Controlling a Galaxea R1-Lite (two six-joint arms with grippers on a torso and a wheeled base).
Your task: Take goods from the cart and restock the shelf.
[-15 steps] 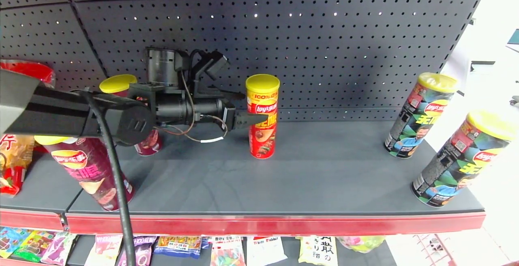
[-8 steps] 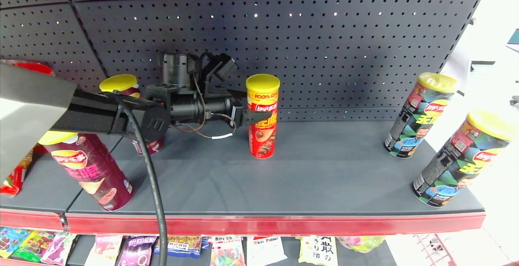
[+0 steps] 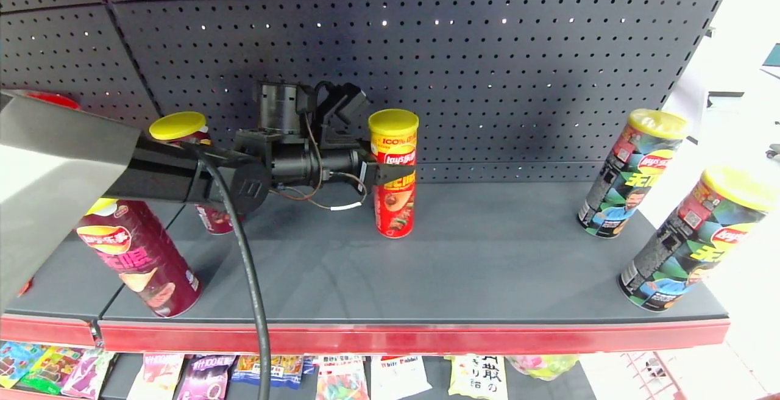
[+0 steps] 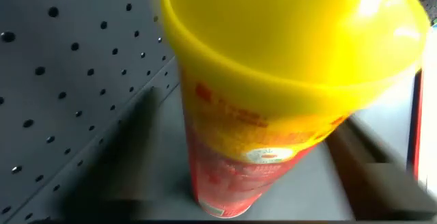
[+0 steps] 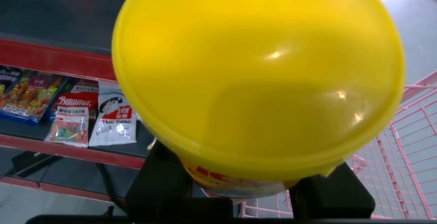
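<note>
Shelf (image 3: 487, 253) in the head view holds the red can (image 3: 395, 211) upright, the left tool (image 3: 399, 171) at it; I cannot tell its grip. The right wrist view shows the right tool (image 5: 252, 193) holding a yellow-lid can (image 5: 259, 80).

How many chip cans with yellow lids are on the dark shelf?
5: one red can in the middle, two maroon cans at the left, front and back, two dark patterned cans at the right, front and back. The arm may hide more.
</note>
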